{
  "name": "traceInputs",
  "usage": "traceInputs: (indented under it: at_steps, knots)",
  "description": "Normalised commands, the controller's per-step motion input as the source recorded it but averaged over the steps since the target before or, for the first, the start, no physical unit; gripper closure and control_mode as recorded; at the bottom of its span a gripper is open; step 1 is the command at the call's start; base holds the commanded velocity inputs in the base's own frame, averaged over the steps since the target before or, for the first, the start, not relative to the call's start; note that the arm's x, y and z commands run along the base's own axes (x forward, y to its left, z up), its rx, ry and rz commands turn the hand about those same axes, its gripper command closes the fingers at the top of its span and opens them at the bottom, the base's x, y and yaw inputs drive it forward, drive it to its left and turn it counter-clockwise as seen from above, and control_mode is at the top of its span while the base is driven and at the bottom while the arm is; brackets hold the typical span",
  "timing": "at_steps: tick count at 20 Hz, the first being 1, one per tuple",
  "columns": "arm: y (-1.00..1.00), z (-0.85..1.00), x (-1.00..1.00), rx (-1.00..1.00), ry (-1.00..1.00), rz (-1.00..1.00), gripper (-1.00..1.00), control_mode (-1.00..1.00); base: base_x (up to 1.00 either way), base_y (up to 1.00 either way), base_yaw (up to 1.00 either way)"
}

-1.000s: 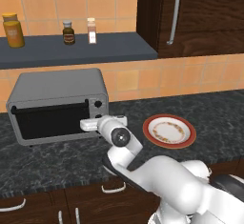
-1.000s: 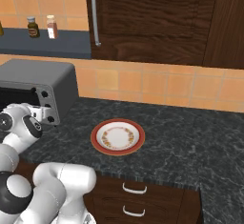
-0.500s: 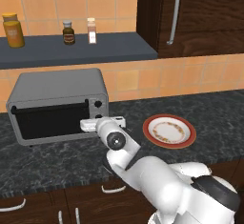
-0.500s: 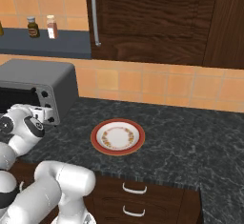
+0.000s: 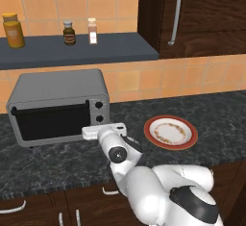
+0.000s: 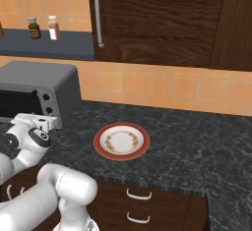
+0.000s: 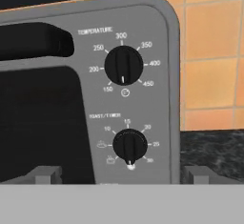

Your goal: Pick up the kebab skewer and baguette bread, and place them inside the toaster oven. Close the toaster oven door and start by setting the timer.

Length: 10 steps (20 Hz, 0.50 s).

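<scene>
- Toaster oven (image 5: 57,105): grey box on the dark desk (image 5: 211,109), far left, against the tiled wall; toaster oven door (image 5: 50,121) reads as shut, its dark glass upright.
- Gripper (image 5: 86,132): held just before the oven's right front corner, facing the knob panel; jaws spread wide apart, holding nothing (finger tips (image 7: 45,174) rise either side of the lower panel in the hand view).
- Step in hand, by judgement: the last one, setting the timer.
- Timer knob (image 7: 129,146): the lower dial in the hand view, below the temperature knob (image 7: 123,65). Next move calls for closing in square on it, pinching it, then twisting.
- Plate (image 5: 170,132): red-rimmed, right of the oven, bare of food.
- Hard to make out: the kebab skewer and baguette bread (presumably inside) cannot be seen through the black glass.
</scene>
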Motion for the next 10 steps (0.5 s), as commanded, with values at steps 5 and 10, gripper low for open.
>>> traceInputs:
  at_steps: [5,10]
  knots:
    - [0.00,0.00,0.20,0.00,0.00,0.00,-1.00,-1.00,0.00,0.00,0.00]
    - [0.00,0.00,0.23,0.00,0.00,0.00,-1.00,-1.00,0.00,0.00,0.00]
